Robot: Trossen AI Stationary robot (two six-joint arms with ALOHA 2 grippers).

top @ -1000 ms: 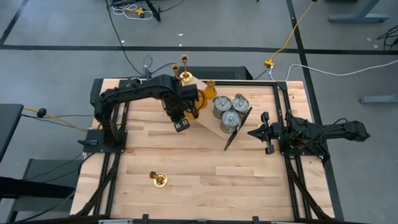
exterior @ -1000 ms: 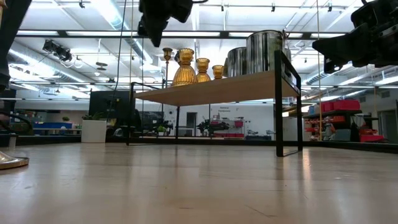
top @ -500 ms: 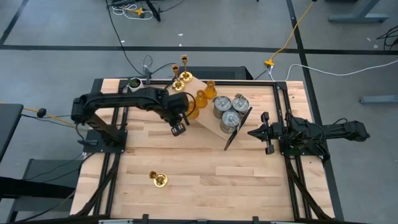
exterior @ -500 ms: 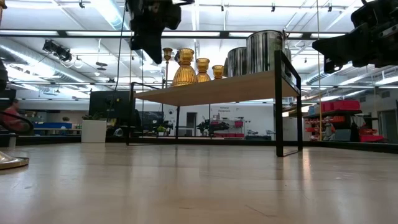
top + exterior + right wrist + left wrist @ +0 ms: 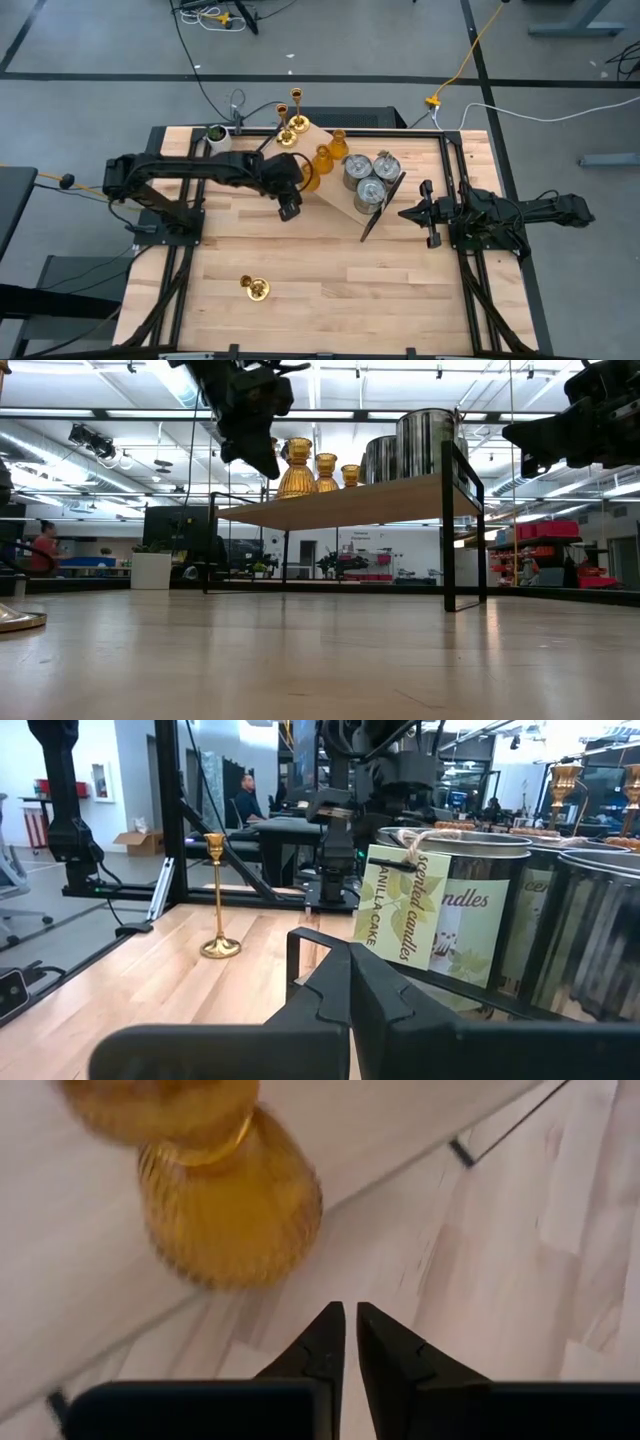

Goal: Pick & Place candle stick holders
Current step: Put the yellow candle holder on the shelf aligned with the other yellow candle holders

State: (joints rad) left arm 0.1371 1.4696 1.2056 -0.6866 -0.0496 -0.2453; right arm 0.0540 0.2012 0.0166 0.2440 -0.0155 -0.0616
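Observation:
A low shelf point(image 5: 335, 197) stands at the table's far middle. On it stand three amber glass holders point(image 5: 322, 160) point(image 5: 296, 468), three silver cylinders point(image 5: 370, 180) point(image 5: 480, 920) and two brass sticks point(image 5: 296, 112). A third brass stick point(image 5: 255, 288) point(image 5: 214, 896) stands by its round base on the near left of the table. My left gripper point(image 5: 290, 210) point(image 5: 270, 465) hangs by the shelf's near left edge, pointing steeply down. Its fingers point(image 5: 350, 1335) are almost together with nothing between them, just short of an amber holder point(image 5: 230, 1210). My right gripper point(image 5: 405, 212) point(image 5: 350, 975) waits shut and level at the shelf's right end.
A small white pot with a green plant point(image 5: 217, 135) sits at the far left, behind my left arm. The shelf's black frame point(image 5: 380, 205) point(image 5: 447, 530) rises off the table. Bare wood lies across the near half point(image 5: 340, 290). A person point(image 5: 44, 550) sits in the room behind.
My left gripper has come down beside the shelf's near left edge and tipped to point more steeply down, while the arm's elbow has folded back toward the table's left edge. The holders have not moved.

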